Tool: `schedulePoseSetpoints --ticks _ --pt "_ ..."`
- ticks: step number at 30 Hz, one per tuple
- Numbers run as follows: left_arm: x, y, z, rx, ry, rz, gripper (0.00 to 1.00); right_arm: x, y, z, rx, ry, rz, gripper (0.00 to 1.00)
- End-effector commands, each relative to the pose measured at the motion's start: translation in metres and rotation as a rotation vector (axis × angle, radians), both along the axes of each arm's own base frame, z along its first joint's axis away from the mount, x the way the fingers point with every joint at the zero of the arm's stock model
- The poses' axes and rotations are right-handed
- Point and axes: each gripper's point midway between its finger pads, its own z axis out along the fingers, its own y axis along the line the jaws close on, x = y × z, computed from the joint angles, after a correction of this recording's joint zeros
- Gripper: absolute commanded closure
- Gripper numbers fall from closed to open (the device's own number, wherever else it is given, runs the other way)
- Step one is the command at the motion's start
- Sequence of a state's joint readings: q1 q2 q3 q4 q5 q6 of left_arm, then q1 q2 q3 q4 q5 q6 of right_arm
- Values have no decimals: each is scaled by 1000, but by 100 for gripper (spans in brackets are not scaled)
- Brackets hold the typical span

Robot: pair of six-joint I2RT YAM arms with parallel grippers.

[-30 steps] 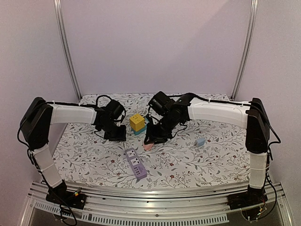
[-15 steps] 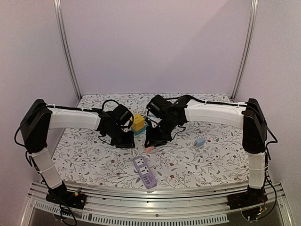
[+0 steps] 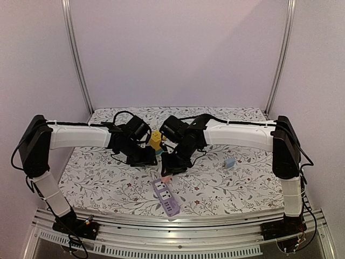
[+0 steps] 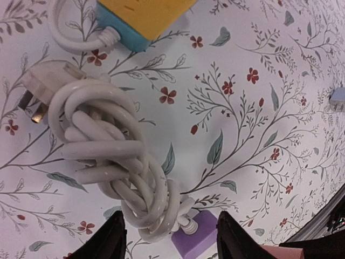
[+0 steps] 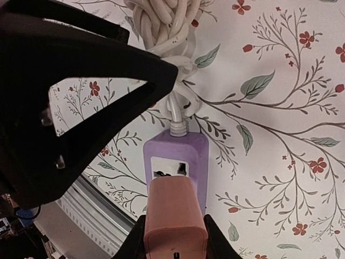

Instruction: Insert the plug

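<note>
The pink plug (image 5: pixel 175 216) is clamped in my right gripper (image 5: pixel 175 240), hovering just over the first socket of the purple power strip (image 5: pixel 175 159). From above, the plug (image 3: pixel 166 177) hangs at the strip's (image 3: pixel 165 197) far end under the right gripper (image 3: pixel 171 168). My left gripper (image 3: pixel 144 158) stands beside it. In the left wrist view its fingers (image 4: pixel 110 240) are spread wide, and the left gripper (image 4: pixel 172 242) is open over the strip's end (image 4: pixel 202 238) and its coiled white cable (image 4: pixel 113 162).
A yellow cube on a teal base (image 3: pixel 156 140) sits just behind both grippers, with its own white cord (image 4: pixel 70 40). The cable's white plug (image 4: pixel 46 81) lies by the coil. A small light-blue block (image 3: pixel 229 162) rests to the right. The table's front rail (image 3: pixel 178 218) is close.
The power strip slid right and nearer the front edge. Both arms shifted toward the centre, the pink plug came down to the strip's far end, and the left jaws opened.
</note>
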State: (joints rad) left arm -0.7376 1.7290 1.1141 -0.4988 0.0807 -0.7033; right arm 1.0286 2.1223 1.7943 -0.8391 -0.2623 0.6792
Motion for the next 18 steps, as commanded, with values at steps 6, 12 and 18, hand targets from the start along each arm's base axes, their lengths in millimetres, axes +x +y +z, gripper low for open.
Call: schedulePoseSetpoints --ticks 6,12,18 --pt "1 0 22 -52 -49 13 30 -3 1 -19 -60 -19 20 100" --pt "0 6 24 -48 -62 22 30 -7 2 -24 -72 -16 25 100" --pt "-1 8 26 -47 -72 26 31 -4 1 -27 -87 -35 15 100"
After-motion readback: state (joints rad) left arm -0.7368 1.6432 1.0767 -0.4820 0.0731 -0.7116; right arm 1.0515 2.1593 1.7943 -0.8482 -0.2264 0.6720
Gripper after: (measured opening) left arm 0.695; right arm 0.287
